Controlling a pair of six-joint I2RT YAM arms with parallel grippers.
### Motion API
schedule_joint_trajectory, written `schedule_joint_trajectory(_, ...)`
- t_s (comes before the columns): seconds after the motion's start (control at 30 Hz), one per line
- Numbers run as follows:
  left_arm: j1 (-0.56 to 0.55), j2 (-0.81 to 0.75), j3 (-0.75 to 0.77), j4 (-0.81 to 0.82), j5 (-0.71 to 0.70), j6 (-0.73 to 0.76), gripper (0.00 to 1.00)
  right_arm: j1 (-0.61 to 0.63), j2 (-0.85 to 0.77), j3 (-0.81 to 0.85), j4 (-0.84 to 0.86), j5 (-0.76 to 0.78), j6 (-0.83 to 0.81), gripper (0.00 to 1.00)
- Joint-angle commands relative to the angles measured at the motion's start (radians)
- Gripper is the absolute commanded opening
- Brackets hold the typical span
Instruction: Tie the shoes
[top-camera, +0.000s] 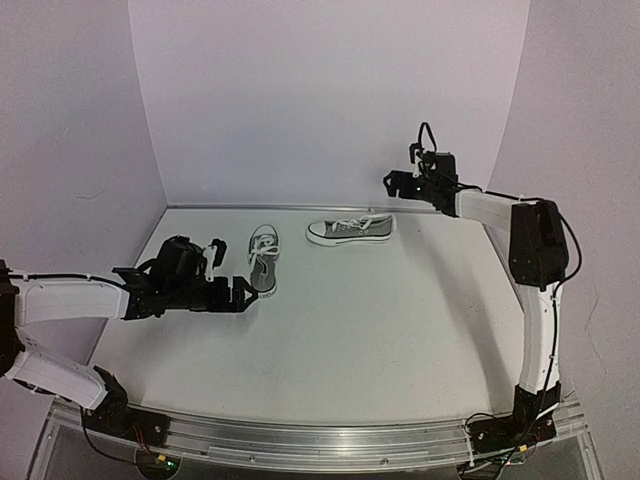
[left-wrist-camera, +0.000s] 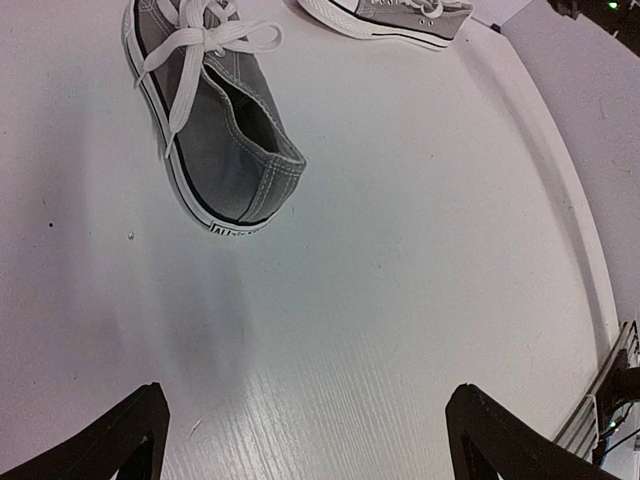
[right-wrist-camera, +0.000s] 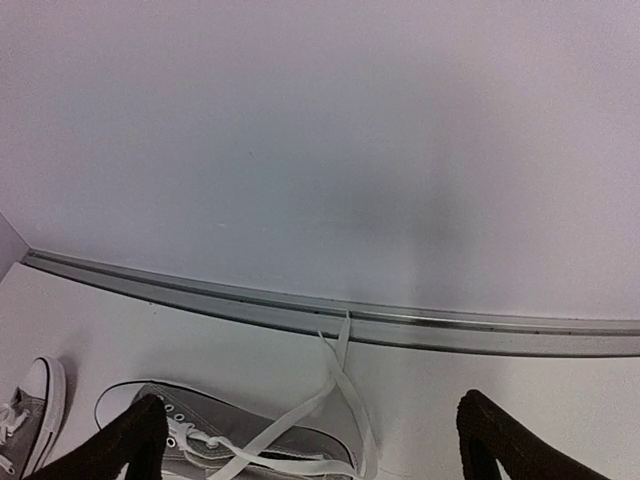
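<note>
Your left pincer (top-camera: 238, 291) is hovering wide and empty at the left of the top view, just short of the heel of the near shoe (top-camera: 263, 258). That shoe is sitting left of centre on the surface (top-camera: 400, 330), with its toe pointing up the frame. Its laces (left-wrist-camera: 195, 45) are tied in a bow over the tongue, and one strand is trailing down the side. I judge the next grab is your right pincer's, so go for the far shoe's loose lace. Come in low and close on the lace alone, not the canvas.

The far shoe (top-camera: 350, 229) is lying crosswise just above centre. Your right pincer (top-camera: 397, 184) is hanging above and to its right, also wide and empty. A lace end (right-wrist-camera: 338, 372) is reaching toward the rail (right-wrist-camera: 200, 296) and is the easiest one to take.

The left wrist view is cutting off the near shoe's toe, and the right wrist view is cropping the far shoe's lower half. I cannot tell whether the far shoe is carrying a knot.
</note>
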Motion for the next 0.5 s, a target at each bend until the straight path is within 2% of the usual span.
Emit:
schedule_joint_trajectory(0.0, -0.002, -0.056, 0.036, 0.0, -0.015, 0.017, 1.0, 0.012, 0.086, 0.072, -0.046, -0.024, 0.027, 0.89)
schedule_joint_trajectory(0.37, -0.001, -0.049, 0.041, 0.005, -0.014, 0.016, 1.0, 0.012, 0.165, 0.062, -0.06, -0.009, 0.037, 0.67)
schedule_joint_trajectory(0.47, -0.001, -0.054, 0.043, 0.003, -0.017, 0.018, 1.0, 0.013, 0.182, 0.065, -0.069, -0.011, 0.037, 0.65)
